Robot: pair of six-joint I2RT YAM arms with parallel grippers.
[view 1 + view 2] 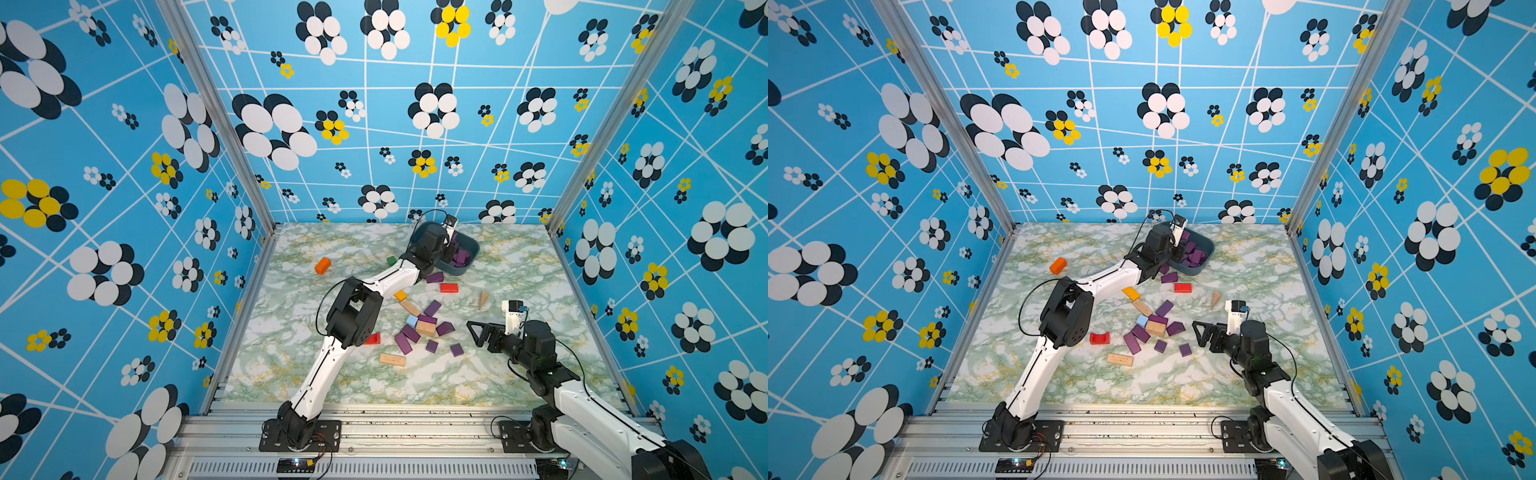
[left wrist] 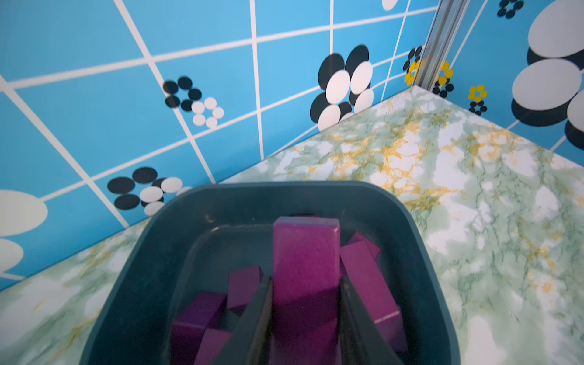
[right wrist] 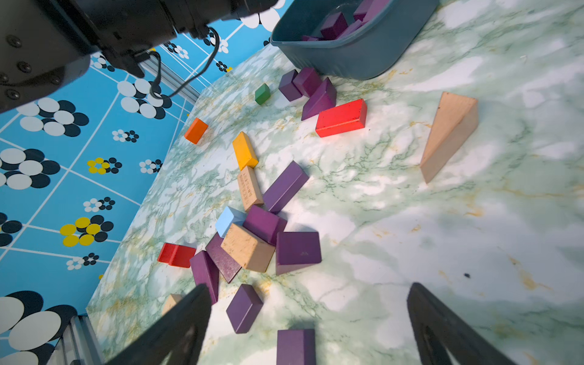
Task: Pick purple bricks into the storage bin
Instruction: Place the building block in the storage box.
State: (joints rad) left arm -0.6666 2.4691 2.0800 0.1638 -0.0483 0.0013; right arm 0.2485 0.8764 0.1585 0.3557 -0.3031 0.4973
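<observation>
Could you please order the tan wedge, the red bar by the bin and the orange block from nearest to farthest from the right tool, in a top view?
1. tan wedge, just beyond the right tool.
2. red bar, farther back and slightly left.
3. orange block, far across on the left side.

Blue walls (image 1: 374,124) crossed by white lines, dotted with black, white, yellow flowers — green-and-gold marbled tabletop (image 1: 332,386) below
</observation>
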